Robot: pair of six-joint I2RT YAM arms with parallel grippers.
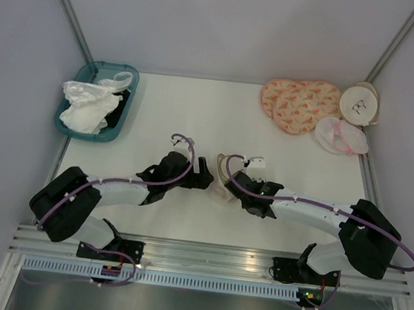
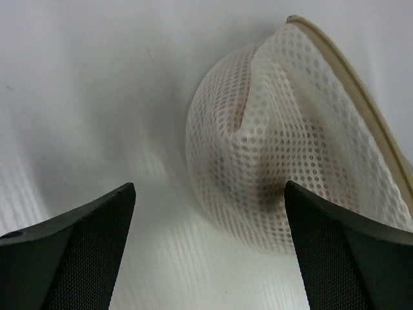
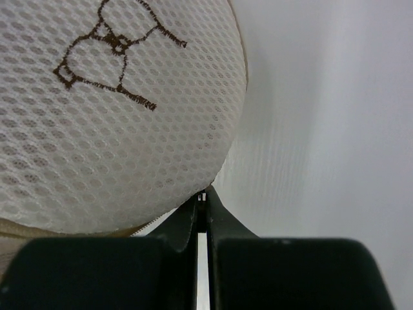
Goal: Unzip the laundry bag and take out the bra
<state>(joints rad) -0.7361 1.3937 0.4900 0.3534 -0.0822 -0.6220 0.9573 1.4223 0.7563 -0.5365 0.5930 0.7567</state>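
Note:
The laundry bag [image 1: 221,180], a round cream mesh disc, lies at the table's middle between my two grippers. Its dark bra drawing [image 3: 110,48] shows at the top left of the right wrist view. My right gripper [image 3: 204,194] is shut at the bag's zipper rim, pinching a small metal zipper pull between its tips; from above it [image 1: 229,178] sits at the bag's right side. My left gripper [image 2: 210,184] is open, its fingers [image 2: 84,245] wide apart, with the bag's mesh [image 2: 284,148] just ahead and touching neither pad. The bra is hidden; only a pinkish tint shows through the mesh.
A teal tray [image 1: 126,112] with white cloths stands at the back left. At the back right lie two overlapping peach patterned pads [image 1: 299,103], a second round bag [image 1: 359,103] and a white-and-pink mesh pouch [image 1: 341,135]. Grey walls enclose the table.

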